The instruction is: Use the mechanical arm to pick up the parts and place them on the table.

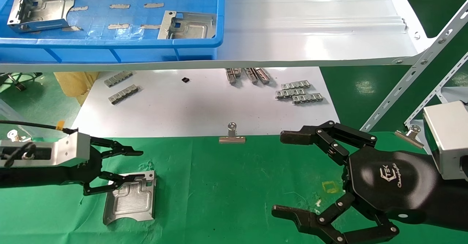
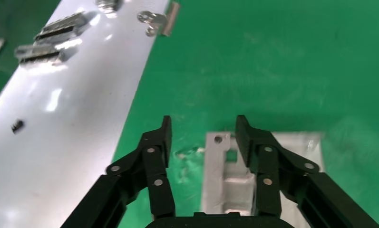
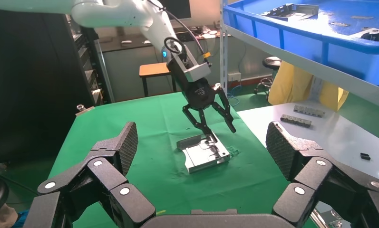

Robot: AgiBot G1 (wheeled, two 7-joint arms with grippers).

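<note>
The table (image 1: 226,185) is covered in wrinkled green cloth, and one silver bracket (image 1: 129,197) lies flat on it near the left side, with a small yellow square outline (image 1: 331,186) marked on the cloth further right. Behind the cloth lies a white sheet (image 1: 197,107), held at its front edge by a binder clip (image 1: 231,135), and on it rest several small grey toothed strips (image 1: 299,92) and a tiny black piece (image 1: 185,79). Above, a white shelf (image 1: 314,28) carries a blue bin (image 1: 109,43) with two more brackets (image 1: 40,10) inside.
</note>
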